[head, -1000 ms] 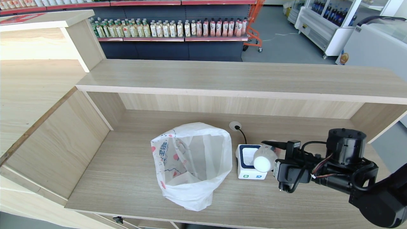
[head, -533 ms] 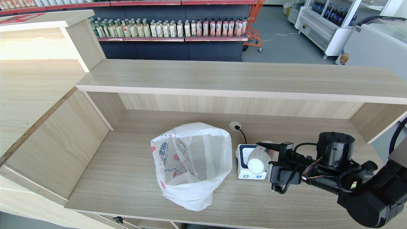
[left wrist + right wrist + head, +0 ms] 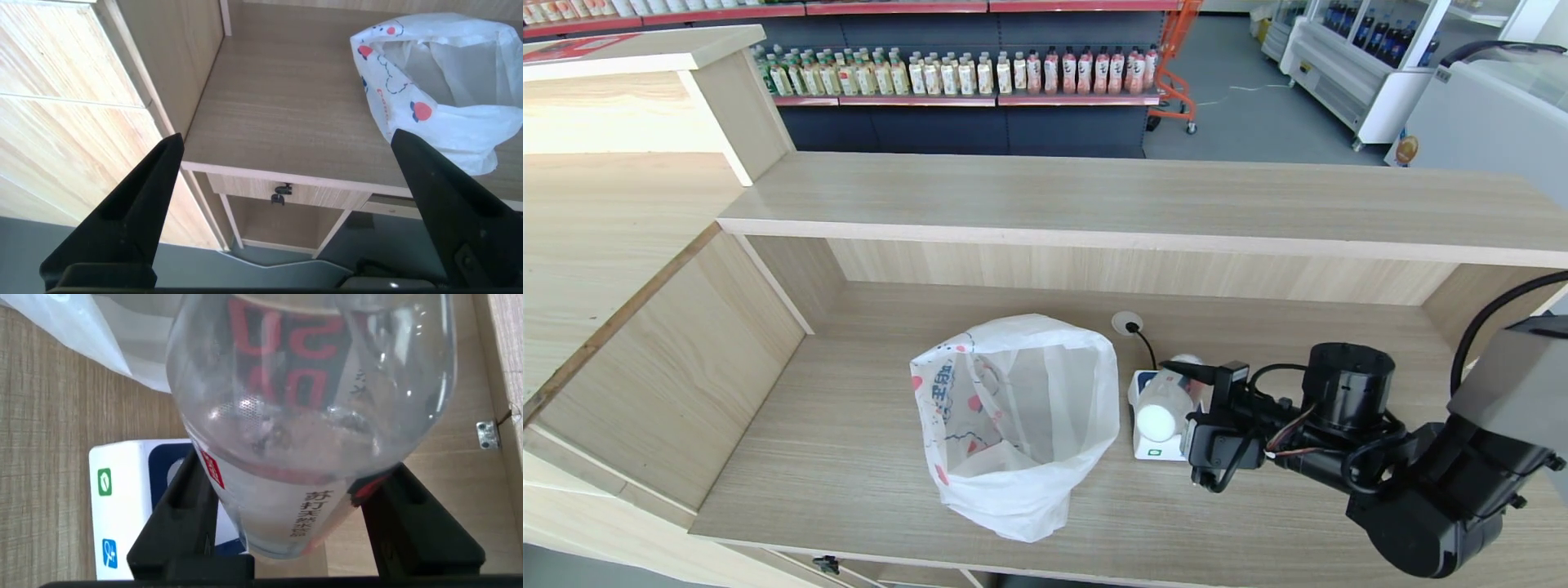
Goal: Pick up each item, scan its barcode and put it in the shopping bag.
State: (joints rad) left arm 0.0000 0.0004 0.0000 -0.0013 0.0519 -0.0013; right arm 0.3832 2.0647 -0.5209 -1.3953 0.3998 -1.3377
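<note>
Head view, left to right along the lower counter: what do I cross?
Side wall → bag → bottle, held by the right gripper over the scanner.

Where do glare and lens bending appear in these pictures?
Head view: the counter ledge bows slightly, a wide-lens effect. Right wrist view: the clear bottle carries small bright highlights. Left wrist view: the pale wood panel at the left looks brightly lit, nearly washed out.
</note>
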